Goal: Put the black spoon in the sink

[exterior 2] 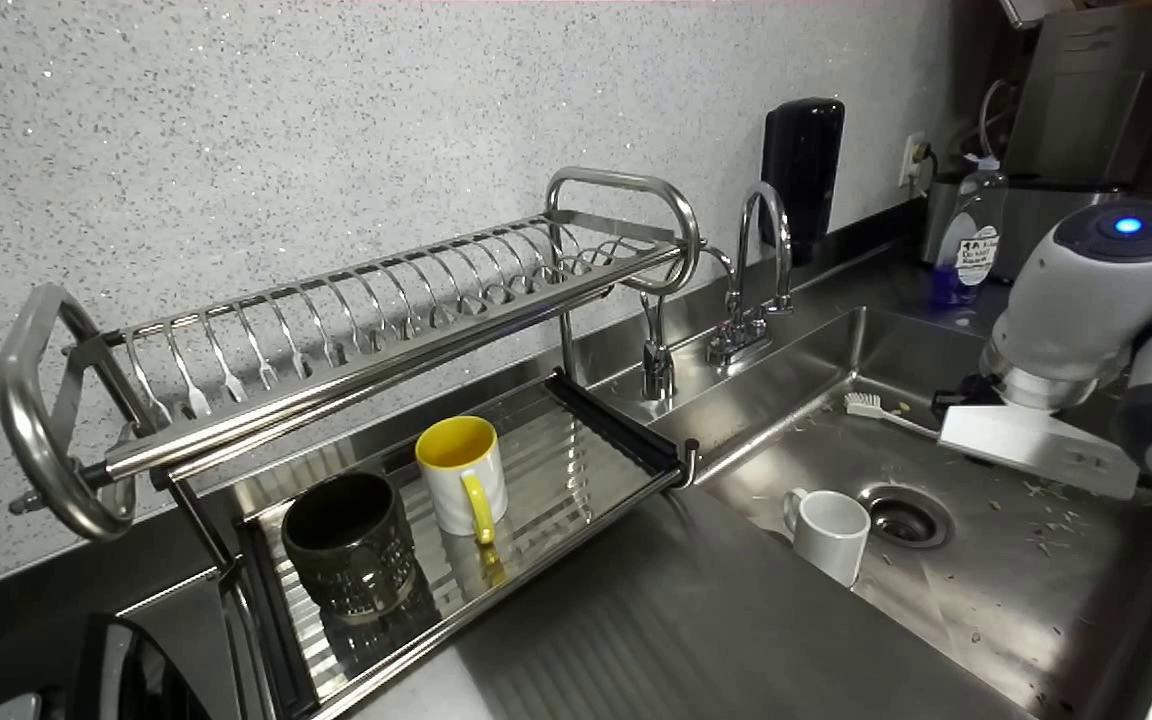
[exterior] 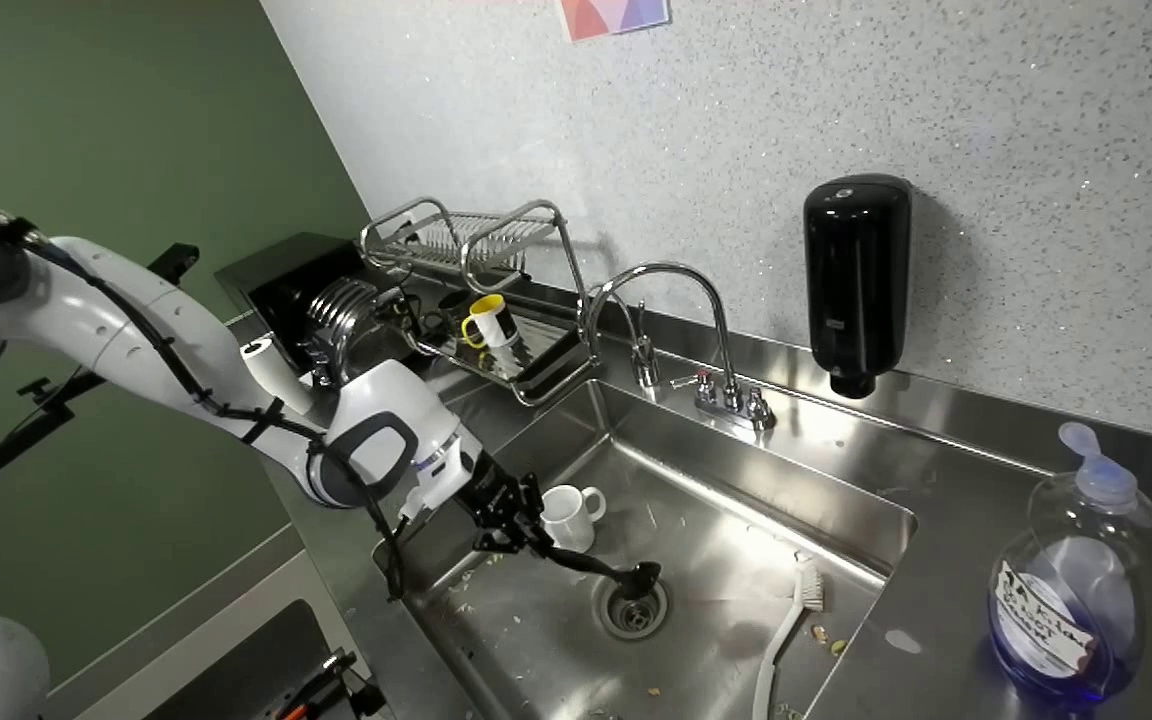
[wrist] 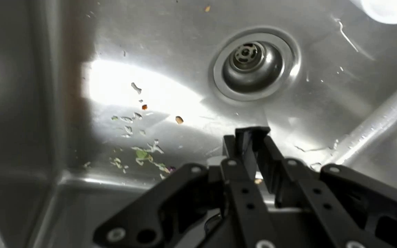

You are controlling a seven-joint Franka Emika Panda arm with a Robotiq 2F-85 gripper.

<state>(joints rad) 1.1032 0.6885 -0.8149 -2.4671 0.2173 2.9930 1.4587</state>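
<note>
The gripper (wrist: 249,141) is pinching the black spoon (exterior: 591,563) by its handle, over the sink (exterior: 716,530). In an exterior view the spoon's long axis carries on from the gripper, running toward the right of the picture and sloping down, with the bowl at the far, lower end. The bowl overlaps the edge of the round drain (exterior: 631,615); whether it touches the steel cannot be told. In the wrist view the spoon shows nearly end-on, black against black, and its outline merges with the fingers (wrist: 271,150).

A white mug (exterior: 566,520) stands upright in the sink near the drain. Well apart from it lies a white dish brush (exterior: 781,645), bristles toward the wall side.

On the table (exterior: 936,580) stands a dish soap bottle (exterior: 1096,570) with blue liquid, its cap flipped up; on its handwritten label (exterior: 1046,620) "Do not" can be read, the other words less surely. The black wall dispenser (exterior: 858,280) bears a small pale mark, too blurred to read. A yellow-and-white mug (exterior: 491,322) with a dark patch on its side stands on the lower tier of the dish rack (exterior 2: 386,365), beside a dark textured mug (exterior 2: 349,550).
</note>
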